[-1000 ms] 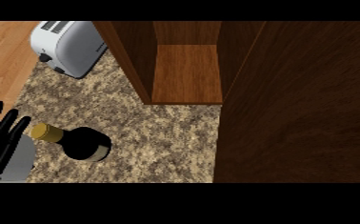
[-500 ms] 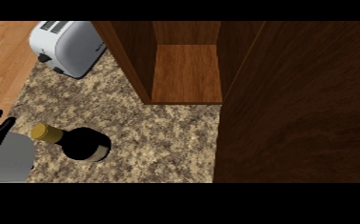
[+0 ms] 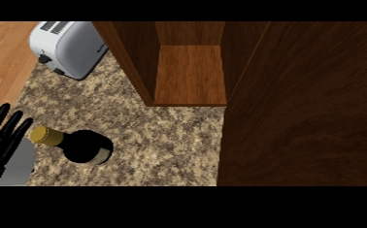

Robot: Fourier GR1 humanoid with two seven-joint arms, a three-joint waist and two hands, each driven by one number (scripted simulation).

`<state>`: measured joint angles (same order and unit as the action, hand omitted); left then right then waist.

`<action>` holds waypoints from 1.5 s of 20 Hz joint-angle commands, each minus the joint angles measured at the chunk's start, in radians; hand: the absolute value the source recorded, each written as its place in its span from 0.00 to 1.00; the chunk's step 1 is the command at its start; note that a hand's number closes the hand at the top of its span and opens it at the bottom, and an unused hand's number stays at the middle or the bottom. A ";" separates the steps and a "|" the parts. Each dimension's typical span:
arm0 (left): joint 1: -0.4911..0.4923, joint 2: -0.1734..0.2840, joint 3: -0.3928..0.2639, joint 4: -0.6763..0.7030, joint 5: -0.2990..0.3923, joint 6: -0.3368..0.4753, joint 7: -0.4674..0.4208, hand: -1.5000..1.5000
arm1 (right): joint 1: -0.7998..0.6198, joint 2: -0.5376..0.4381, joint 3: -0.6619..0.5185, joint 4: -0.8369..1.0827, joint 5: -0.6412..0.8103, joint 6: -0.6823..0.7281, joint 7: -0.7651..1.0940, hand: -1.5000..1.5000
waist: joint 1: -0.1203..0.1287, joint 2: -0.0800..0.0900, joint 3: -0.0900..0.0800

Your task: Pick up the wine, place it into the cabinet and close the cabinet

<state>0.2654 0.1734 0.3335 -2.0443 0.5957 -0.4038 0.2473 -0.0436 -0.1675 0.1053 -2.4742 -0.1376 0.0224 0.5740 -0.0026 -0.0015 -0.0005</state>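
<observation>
One wine bottle (image 3: 80,144) upright, cap tipped left

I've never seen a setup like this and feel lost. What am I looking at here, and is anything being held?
You are looking steeply down from the robot's head at a speckled counter. The black fingers at the left edge are its left hand, open and holding nothing. Beside it stands a dark wine bottle with a gold cap, seen from above. A toaster sits at the back left. The wooden box is an open cabinet; its door fills the right. The right hand is not visible.
</observation>
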 commanded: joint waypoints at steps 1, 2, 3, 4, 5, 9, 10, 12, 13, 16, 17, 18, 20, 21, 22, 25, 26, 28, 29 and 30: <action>-0.006 -0.012 0.048 0.097 -0.055 -0.058 -0.100 0.00 | 0.003 0.004 0.003 -0.115 -0.037 -0.008 0.068 0.00 | 0.002 0.000 0.000; -0.048 0.003 0.045 0.115 -0.064 -0.023 -0.066 0.00 | -0.052 -0.035 -0.093 -0.087 -0.131 0.008 0.114 0.00 | 0.001 0.001 0.000; -0.032 -0.020 0.054 0.158 -0.095 -0.058 -0.138 0.00 | 0.058 0.023 0.032 -0.127 -0.020 0.011 0.033 0.00 | -0.002 0.000 0.000; -0.031 -0.019 0.051 0.144 -0.098 -0.064 -0.137 0.00 | 0.048 0.016 -0.012 -0.132 -0.060 0.008 0.051 0.00 | -0.001 0.000 0.000; -0.124 0.022 0.067 0.227 -0.087 -0.038 -0.116 0.00 | 0.047 0.041 0.059 -0.107 0.019 0.002 0.019 0.00 | -0.004 0.001 0.000; -0.076 -0.013 0.052 0.277 -0.152 -0.102 -0.204 0.00 | 0.010 0.008 -0.021 -0.103 -0.054 0.029 0.051 0.00 | 0.001 0.001 0.000; -0.093 -0.010 0.059 0.325 -0.151 -0.113 -0.227 0.00 | 0.032 0.019 -0.027 -0.147 -0.069 0.011 0.067 0.00 | -0.003 0.000 0.000; -0.097 -0.011 0.059 0.380 -0.190 -0.136 -0.274 0.00 | 0.038 0.028 -0.038 -0.112 -0.073 0.026 0.037 0.00 | -0.003 0.001 0.000; -0.069 -0.035 0.044 0.367 -0.223 -0.131 -0.289 0.00 | -0.032 0.041 0.048 -0.151 0.007 -0.028 0.137 0.00 | 0.000 0.000 0.000; -0.122 -0.038 0.036 0.423 -0.245 -0.123 -0.319 0.00 | -0.025 0.001 -0.100 -0.120 -0.116 0.027 0.093 0.00 | -0.002 0.001 0.000; -0.119 -0.025 0.028 0.370 -0.218 -0.106 -0.246 0.00 | -0.008 0.032 -0.047 -0.081 -0.073 0.035 0.048 0.00 | 0.001 0.001 0.001; -0.122 0.004 0.059 0.457 -0.220 -0.152 -0.301 0.00 | 0.049 0.028 -0.023 -0.183 -0.078 0.036 0.093 0.00 | -0.007 0.000 0.000; -0.123 -0.059 -0.008 0.462 -0.305 -0.139 -0.353 0.00 | 0.033 0.029 -0.062 -0.133 -0.090 0.046 0.062 0.00 | -0.005 0.000 0.000; -0.141 -0.006 0.037 0.509 -0.256 -0.173 -0.348 0.00 | 0.008 0.022 -0.043 -0.153 -0.077 0.032 0.128 0.00 | -0.003 0.000 0.000; -0.096 -0.017 0.027 0.457 -0.252 -0.186 -0.346 0.00 | 0.002 0.035 -0.029 -0.145 -0.050 0.026 0.112 0.00 | 0.001 0.000 0.000; -0.188 -0.013 0.026 0.589 -0.307 -0.177 -0.422 0.00 | -0.011 0.034 -0.065 -0.128 -0.087 0.037 0.102 0.00 | -0.005 0.001 0.000; -0.117 -0.080 -0.021 0.496 -0.335 -0.141 -0.406 0.00 | -0.021 0.046 -0.051 -0.139 -0.052 0.016 0.110 0.00 | 0.000 0.000 0.000; -0.149 -0.012 0.035 0.580 -0.271 -0.197 -0.406 0.00 | -0.017 0.031 -0.081 -0.151 -0.100 0.037 0.120 0.00 | -0.003 0.000 0.000; -0.141 -0.032 0.016 0.496 -0.258 -0.156 -0.341 0.00 | 0.050 0.036 -0.076 -0.159 -0.115 0.071 0.083 0.00 | -0.003 -0.001 0.001; -0.103 -0.003 0.055 0.599 -0.297 -0.229 -0.484 0.00 | -0.019 0.036 -0.050 -0.175 -0.075 0.034 0.141 0.00 | -0.002 -0.001 0.000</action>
<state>0.1378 0.1444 0.3572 -1.5119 0.3107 -0.5823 -0.1528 -0.0877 -0.1353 0.0522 -2.4893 -0.1312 0.0650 0.6438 -0.0048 -0.0017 -0.0001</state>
